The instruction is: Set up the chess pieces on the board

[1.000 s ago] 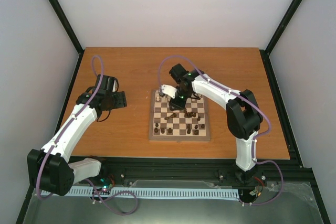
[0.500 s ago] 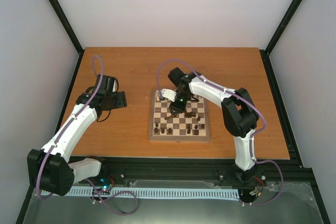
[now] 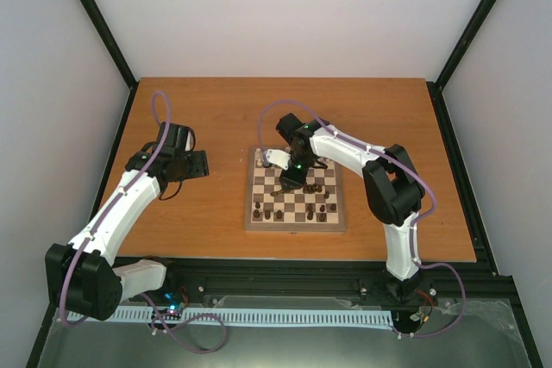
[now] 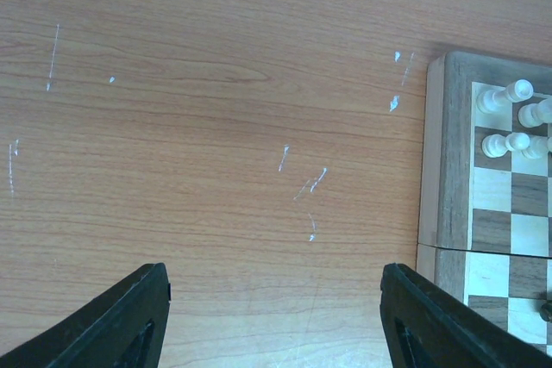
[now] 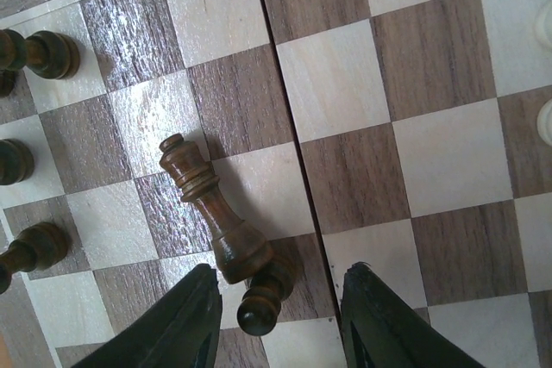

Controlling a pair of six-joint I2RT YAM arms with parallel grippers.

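My right fingers (image 5: 197,321) stand apart, low over the board (image 5: 431,58), gripping nothing. In the gap between them sits a small dark piece (image 5: 261,299), with bare square showing between it and the finger on the far side. Just beyond it, touching or nearly so, is the wide base of a tall dark piece (image 5: 211,204), whose crowned top points away toward the upper left. I cannot tell from this angle whether the small one stands upright or leans, but the tall one lies on its side. The board's centre seam (image 5: 280,101) runs up from the gap. Three dark pawns (image 5: 43,53) line one edge of the wrist view and two white pieces (image 5: 545,122) peek in at the opposite edge. From above, this arm reaches over the far half of the board (image 3: 293,227), which lies in the middle of the worktop (image 3: 216,114) with pieces scattered on its squares. My left fingers (image 4: 129,321) are spread wide and empty, hovering over bare scratched wood well apart from the board's left edge. The board's light border (image 4: 442,152) and a few white pieces (image 4: 504,96) in its corner show at the side of that wrist view.
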